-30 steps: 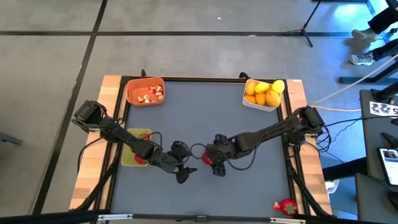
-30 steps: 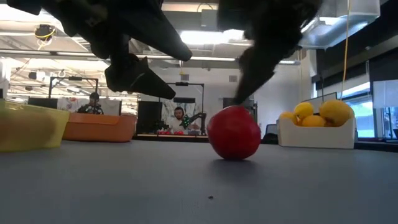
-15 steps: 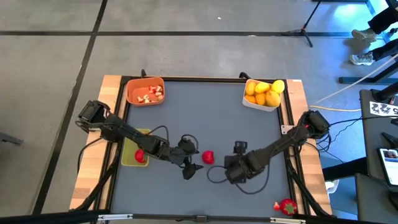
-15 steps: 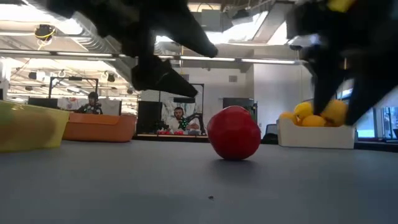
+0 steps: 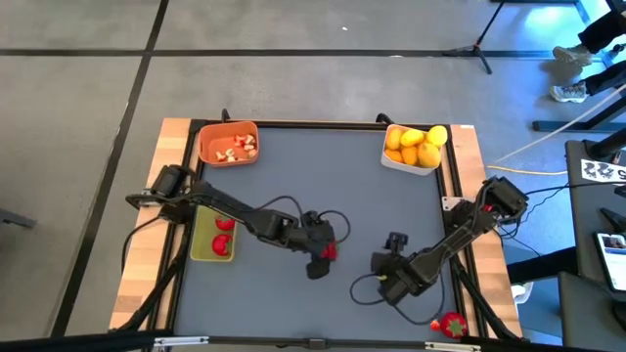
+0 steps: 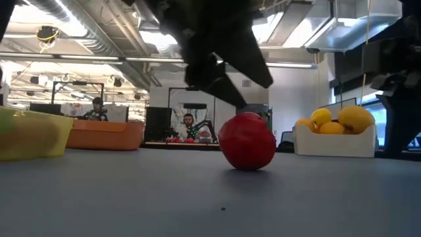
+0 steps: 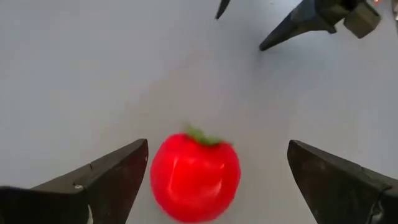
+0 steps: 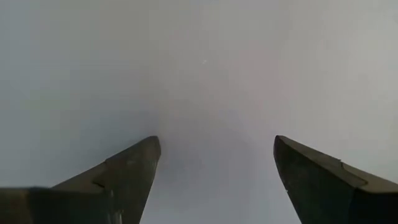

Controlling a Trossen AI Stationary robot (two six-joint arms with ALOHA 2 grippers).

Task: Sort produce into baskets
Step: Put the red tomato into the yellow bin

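- A red strawberry-like toy with a green top (image 5: 451,325) lies at the near right corner of the table, just inside the wooden border, apart from everything else.
- Just inward from it, the right gripper (image 5: 393,287) hangs over bare grey surface near the near edge, right of centre — its two fingers (image 8: 118,174) stand wide apart with nothing between them.
- Near the middle of the table (image 5: 372,205), a second red strawberry-like piece (image 7: 194,175) sits on the mat. The left gripper (image 5: 321,256) is right above it, jaws spread wide to either side of it and not touching it.
- The left arm (image 5: 235,208) stretches in from the left edge, crossing above the translucent yellow-green basket (image 5: 201,249), which sits by that edge and holds two red pieces (image 5: 223,223); the arm hides part of the basket's rim.
- At the far left corner stands the orange basket (image 5: 229,143) with small pale-and-red bits (image 5: 238,149) inside.
- At the far right corner stands the white basket (image 5: 411,162), heaped with yellow and orange citrus (image 5: 414,145).
- Beyond the far edge, in the low view, a room with seated people (image 6: 98,108) shows — they are well away from the table.
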